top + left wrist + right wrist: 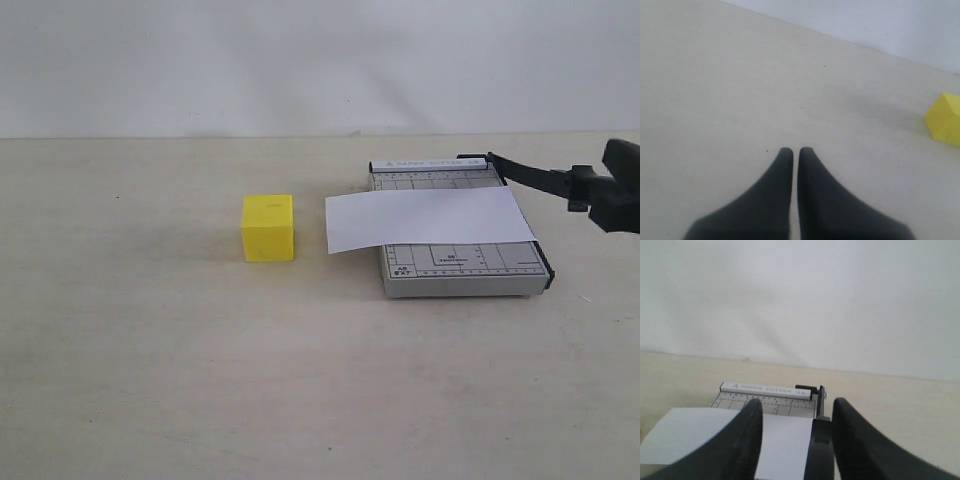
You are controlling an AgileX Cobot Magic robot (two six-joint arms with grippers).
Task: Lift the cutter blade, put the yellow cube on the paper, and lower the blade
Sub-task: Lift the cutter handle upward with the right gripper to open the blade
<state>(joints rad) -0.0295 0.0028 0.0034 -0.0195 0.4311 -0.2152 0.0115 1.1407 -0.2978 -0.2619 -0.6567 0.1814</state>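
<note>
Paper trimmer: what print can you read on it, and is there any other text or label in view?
"PAPER CUTTER": on the pale bar along the trimmer's hinge end, right wrist view; an A-shaped mark stands before these words and "A5" after them.
Scale figures and letters on the grey gridded base: too small to read.
Yellow cube and paper: no text on either.

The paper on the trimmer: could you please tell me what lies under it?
The grey trimmer base lies under most of the paper, its gridded ends showing beyond it. The paper's left end overhangs the table. The base's middle band is covered.
</note>
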